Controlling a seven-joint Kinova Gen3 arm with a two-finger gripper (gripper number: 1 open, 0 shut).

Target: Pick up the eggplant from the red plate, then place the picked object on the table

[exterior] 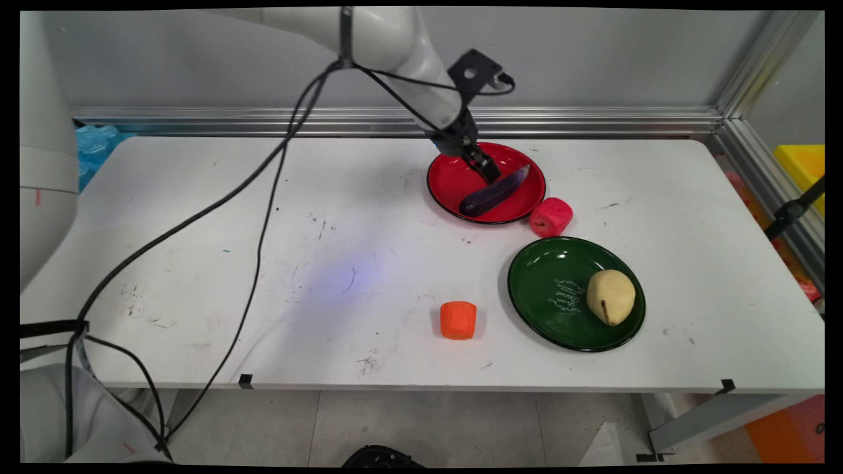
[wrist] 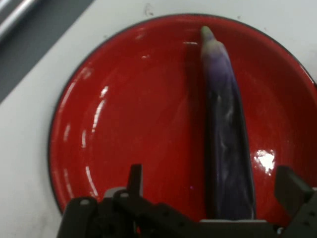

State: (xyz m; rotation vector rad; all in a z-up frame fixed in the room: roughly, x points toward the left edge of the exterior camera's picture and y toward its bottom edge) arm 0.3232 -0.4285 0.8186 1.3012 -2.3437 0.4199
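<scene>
A long purple eggplant lies across the red plate at the back of the table. My gripper hangs low over the plate, right at the eggplant's middle. In the hand view the eggplant runs lengthwise between the two fingers, with its pale green tip pointing away. The gripper is open: the left fingertip and the right fingertip stand well apart on either side of the eggplant, with red plate showing between them and it.
A red-pink chunk sits just off the red plate's near right rim. A green plate holds a yellow pear. An orange piece lies near the front. Black cables hang over the table's left half.
</scene>
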